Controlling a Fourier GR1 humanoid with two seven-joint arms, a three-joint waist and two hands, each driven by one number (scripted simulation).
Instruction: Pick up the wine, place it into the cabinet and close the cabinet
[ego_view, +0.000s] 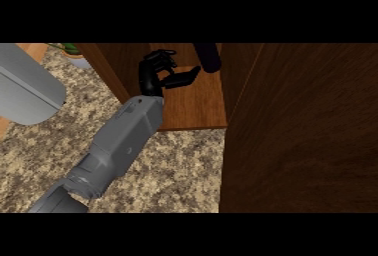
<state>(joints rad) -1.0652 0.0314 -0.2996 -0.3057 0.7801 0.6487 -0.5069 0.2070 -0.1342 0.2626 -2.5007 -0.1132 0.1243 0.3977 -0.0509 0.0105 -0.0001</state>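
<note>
From my head view, I see one grey forearm coming up from the lower left, and by its side of the view I take it for the left hand (161, 72). It reaches into the open cabinet (196, 107), above the wooden shelf. Its fingers are loosely curled with the thumb spread out to the right, and nothing is held in them. The wine (208, 56) stands on the shelf, just right of the hand and farther back; I believe thumb and bottle are apart, though the dark shapes blur together there. The cabinet door (303, 130) stands open at the right. The speckled counter (170, 170) lies below.
</note>
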